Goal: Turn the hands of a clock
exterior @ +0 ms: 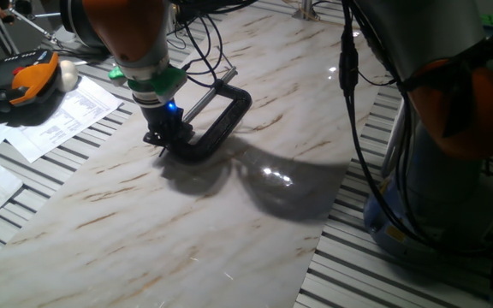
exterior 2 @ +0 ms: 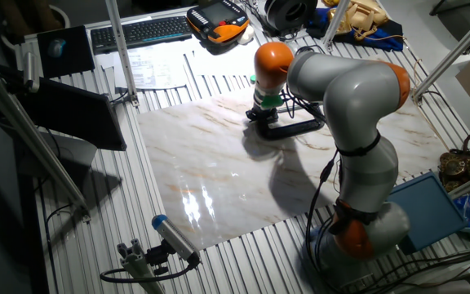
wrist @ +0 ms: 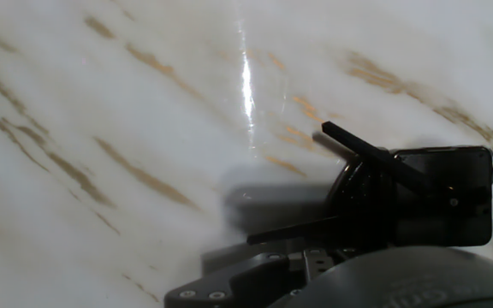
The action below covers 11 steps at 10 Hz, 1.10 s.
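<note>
A black C-clamp (exterior: 219, 120) lies on the marble board (exterior: 144, 231), also in the other fixed view (exterior 2: 297, 126). In the hand view its jaw block (wrist: 445, 197) holds a small dark clock (wrist: 359, 198) with two thin black hands: one points up-left (wrist: 371, 152), the other points left (wrist: 291, 229). My gripper (exterior: 163, 139) stands straight down on the near end of the clamp, right over the clock, also in the other fixed view (exterior 2: 261, 117). The fingertips are hidden against the black clamp, so I cannot tell if they are open or shut.
Papers (exterior: 58, 120) and an orange-black pendant (exterior: 15, 81) lie at the left off the board. Cables (exterior: 349, 85) hang from the arm at the right. A keyboard (exterior 2: 137, 33) is at the back. Slatted table (exterior 2: 219, 261) surrounds the board.
</note>
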Tool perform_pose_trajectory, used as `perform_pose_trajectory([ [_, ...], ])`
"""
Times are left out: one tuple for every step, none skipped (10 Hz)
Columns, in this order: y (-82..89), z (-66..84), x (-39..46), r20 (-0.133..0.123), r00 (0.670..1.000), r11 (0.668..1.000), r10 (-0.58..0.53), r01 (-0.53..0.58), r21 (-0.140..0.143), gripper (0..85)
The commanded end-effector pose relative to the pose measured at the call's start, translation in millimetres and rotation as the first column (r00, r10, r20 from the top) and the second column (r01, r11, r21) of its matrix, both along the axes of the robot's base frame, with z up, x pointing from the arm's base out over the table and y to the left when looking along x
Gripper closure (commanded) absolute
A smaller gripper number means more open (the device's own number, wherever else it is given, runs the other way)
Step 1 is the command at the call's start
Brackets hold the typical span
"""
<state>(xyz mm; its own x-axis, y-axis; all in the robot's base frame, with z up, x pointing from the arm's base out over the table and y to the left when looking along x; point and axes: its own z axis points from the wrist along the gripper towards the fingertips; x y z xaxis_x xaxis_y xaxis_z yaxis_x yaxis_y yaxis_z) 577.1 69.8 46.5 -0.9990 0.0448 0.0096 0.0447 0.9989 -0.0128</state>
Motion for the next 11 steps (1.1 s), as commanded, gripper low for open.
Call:
perform_pose_trajectory([
  [-0.5, -0.1, 0.5, -0.002, 1.0, 1.0, -0.015, 0.015, 0.0, 85.0],
  [-1.0, -0.6, 1.1, -0.001, 0.999, 0.999, -0.039, 0.039, 0.003, 85.0],
  [-1.4, -0.8, 1.5, -0.001, 0.999, 0.999, -0.054, 0.054, 0.004, 85.0],
  [-1.7, -0.5, 1.9, -0.001, 0.998, 0.998, -0.058, 0.058, 0.004, 85.0],
  [-2.0, -0.4, 2.1, -0.001, 0.998, 0.998, -0.064, 0.064, 0.004, 85.0],
  [-2.4, -0.1, 2.5, -0.003, 0.998, 0.998, -0.068, 0.068, 0.004, 85.0],
  [-2.8, 0.2, 2.9, -0.003, 0.997, 0.997, -0.074, 0.074, 0.005, 85.0],
  [-3.1, 0.2, 3.1, -0.003, 0.996, 0.996, -0.085, 0.085, 0.007, 85.0],
  [-3.4, 0.3, 3.3, -0.003, 0.996, 0.996, -0.091, 0.091, 0.007, 85.0],
  [-3.7, 0.5, 3.7, -0.005, 0.995, 0.995, -0.1, 0.1, 0.009, 85.0],
  [-4.1, 0.5, 4.0, -0.007, 0.993, 0.993, -0.116, 0.116, 0.015, 85.0],
])
